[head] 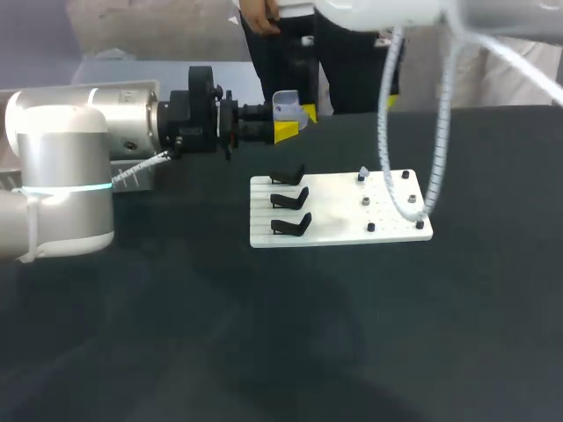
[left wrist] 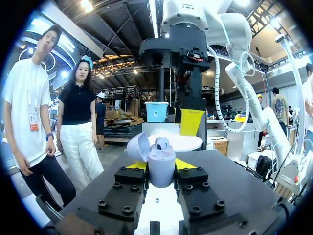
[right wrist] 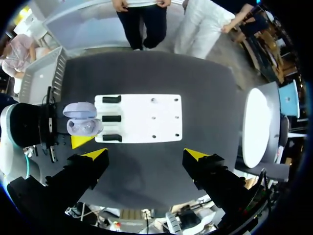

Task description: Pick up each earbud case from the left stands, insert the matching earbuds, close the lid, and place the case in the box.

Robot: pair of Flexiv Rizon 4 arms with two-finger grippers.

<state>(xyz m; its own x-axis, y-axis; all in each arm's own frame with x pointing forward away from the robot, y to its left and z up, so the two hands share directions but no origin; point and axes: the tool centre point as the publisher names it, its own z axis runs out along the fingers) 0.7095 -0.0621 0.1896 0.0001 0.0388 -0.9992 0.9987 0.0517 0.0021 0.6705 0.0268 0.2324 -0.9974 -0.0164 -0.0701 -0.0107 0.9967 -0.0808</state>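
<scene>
Head view: at the left, the left gripper (head: 288,120) reaches out sideways, its fingers clamped on a pale lavender earbud case (head: 290,105) just beyond the far-left corner of the white board (head: 339,215). In the left wrist view the case's lid (left wrist: 138,147) stands open and one earbud (left wrist: 162,143) sits inside. Three black stands (head: 290,200) line the board's left side. A small pale piece (head: 362,176) lies farther right. The right gripper (right wrist: 145,153) hangs above, fingers wide apart.
</scene>
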